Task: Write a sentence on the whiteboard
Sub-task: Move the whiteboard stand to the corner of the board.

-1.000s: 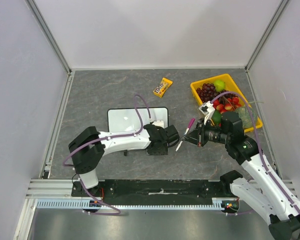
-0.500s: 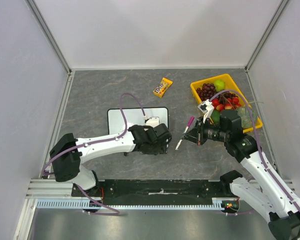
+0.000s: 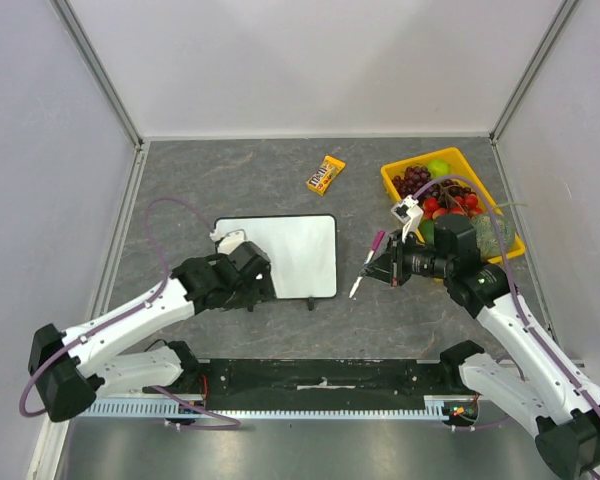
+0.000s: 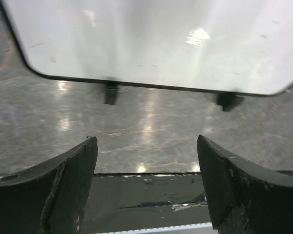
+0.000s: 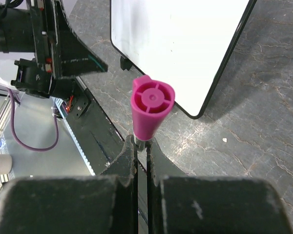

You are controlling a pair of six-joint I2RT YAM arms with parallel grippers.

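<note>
Left arm (image 3: 130,318) and right arm (image 3: 525,335): white link shells, black joint housings. A purple cable (image 3: 148,230) loops along each arm. Left hand (image 4: 146,187): fingers (image 4: 63,195) dark, curved, matte, lightly scuffed.

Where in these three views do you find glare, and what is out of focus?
Left wrist view: a bright glare patch on the whiteboard, streaky reflections on the table, the left fingers dark and soft. Right wrist view: the right fingers blurred up close, the pink marker sharper. Top view: even light, no strong glare.

Yellow tray (image 3: 408,163) far right, holding grapes (image 3: 414,181), green apple (image 3: 438,167); candy packet (image 3: 327,174) lying apart, leftward.
</note>
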